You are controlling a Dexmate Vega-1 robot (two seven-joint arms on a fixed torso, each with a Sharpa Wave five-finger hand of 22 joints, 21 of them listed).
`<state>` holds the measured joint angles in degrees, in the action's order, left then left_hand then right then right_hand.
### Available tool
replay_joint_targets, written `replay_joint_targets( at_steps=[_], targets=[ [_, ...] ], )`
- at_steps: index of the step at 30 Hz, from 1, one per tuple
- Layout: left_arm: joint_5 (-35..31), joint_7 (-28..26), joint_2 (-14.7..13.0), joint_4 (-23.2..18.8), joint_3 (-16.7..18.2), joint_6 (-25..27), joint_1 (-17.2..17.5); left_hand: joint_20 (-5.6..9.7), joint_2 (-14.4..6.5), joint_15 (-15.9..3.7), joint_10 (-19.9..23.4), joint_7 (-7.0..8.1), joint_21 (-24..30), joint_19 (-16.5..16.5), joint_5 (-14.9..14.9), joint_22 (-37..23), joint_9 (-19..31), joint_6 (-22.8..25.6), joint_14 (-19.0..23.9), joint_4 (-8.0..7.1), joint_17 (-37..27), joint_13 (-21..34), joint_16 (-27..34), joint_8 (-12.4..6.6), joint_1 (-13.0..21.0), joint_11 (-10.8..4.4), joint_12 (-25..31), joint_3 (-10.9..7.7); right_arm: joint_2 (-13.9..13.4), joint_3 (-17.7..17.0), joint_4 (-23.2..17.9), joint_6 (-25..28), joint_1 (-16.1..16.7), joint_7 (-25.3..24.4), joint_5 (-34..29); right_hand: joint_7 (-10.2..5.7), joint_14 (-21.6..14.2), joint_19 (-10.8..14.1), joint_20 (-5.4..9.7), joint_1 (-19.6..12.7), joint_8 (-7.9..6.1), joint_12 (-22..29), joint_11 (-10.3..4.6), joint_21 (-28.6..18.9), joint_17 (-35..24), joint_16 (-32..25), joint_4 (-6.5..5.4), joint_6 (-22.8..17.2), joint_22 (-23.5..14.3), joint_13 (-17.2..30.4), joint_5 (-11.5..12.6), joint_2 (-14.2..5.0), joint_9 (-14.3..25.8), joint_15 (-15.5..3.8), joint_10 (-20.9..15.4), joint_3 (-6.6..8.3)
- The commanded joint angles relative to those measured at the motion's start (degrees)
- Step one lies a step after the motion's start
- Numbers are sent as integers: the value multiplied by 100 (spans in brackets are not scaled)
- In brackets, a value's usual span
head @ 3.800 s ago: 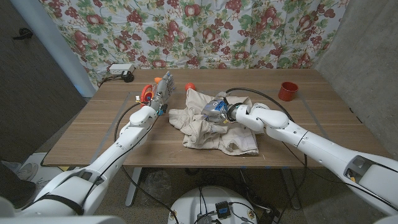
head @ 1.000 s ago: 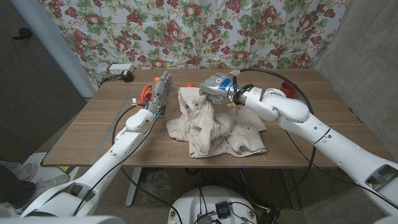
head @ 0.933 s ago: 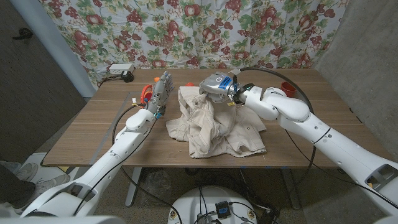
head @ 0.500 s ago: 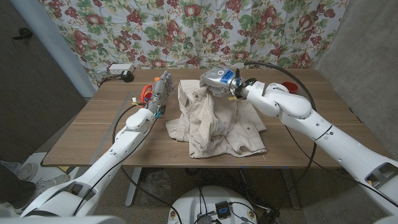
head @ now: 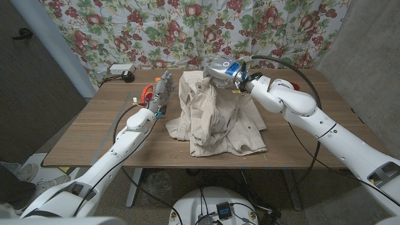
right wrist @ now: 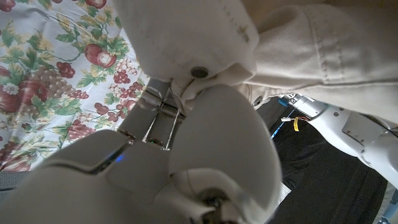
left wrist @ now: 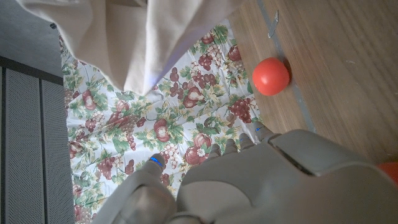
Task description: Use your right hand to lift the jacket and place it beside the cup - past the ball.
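Observation:
My right hand [head: 223, 67] grips the beige jacket [head: 215, 115] by its top and holds it up over the back middle of the table [head: 94, 125]. The jacket's lower part still drapes onto the wood. In the right wrist view the cloth [right wrist: 298, 50], with a metal snap, is bunched in my right hand [right wrist: 186, 143]. The orange ball [left wrist: 271, 76] lies on the wood beyond the hanging jacket [left wrist: 143, 37]; in the head view the jacket covers it. My right arm hides the red cup. My left hand [head: 161, 92] points level toward the back, to the jacket's left, holding nothing.
An orange-red object [head: 145, 94] sits just behind my left hand. A white power strip [head: 122, 70] lies at the back left corner. A floral curtain [head: 206, 31] hangs behind the table. Bare wood shows at the right [head: 325, 106] and front left.
My right hand has raised the jacket higher, so more cloth hangs free. The left hand has stayed put.

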<state>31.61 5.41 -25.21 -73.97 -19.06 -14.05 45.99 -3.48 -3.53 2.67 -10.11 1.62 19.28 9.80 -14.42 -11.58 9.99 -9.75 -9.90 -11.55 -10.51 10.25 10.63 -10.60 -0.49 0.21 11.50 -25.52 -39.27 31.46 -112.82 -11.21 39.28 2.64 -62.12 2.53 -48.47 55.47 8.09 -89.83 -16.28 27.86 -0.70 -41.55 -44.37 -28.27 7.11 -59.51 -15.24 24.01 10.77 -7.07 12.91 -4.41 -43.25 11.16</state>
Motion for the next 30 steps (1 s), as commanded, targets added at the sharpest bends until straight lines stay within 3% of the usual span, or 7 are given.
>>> replay_joint_targets(
  at_steps=[1,30],
  targets=[
    [-12,-35,-28,-107,4,16,61,-16,-716,21,-1332,20,-9,712,-34,-9,30,-1209,-1350,16,-17,33,30,-1,16,34,4,21,-11,-165,-67,237,-2,-204,-19,217,-255,-37,508,-94,-19,59,22,-53,-33,30,63,-270,-1,24,43,-20,17,-742,-133,36],
    [-11,-142,-135,-479,75,64,302,-9,-715,13,-1352,20,-16,715,-35,-9,30,-1216,-1360,16,-17,33,27,1,15,36,-3,25,-107,-621,-382,718,119,-523,-97,222,-293,-83,508,-110,18,87,64,-166,-98,116,52,-284,47,77,46,-21,23,-750,-185,3]
  ],
)
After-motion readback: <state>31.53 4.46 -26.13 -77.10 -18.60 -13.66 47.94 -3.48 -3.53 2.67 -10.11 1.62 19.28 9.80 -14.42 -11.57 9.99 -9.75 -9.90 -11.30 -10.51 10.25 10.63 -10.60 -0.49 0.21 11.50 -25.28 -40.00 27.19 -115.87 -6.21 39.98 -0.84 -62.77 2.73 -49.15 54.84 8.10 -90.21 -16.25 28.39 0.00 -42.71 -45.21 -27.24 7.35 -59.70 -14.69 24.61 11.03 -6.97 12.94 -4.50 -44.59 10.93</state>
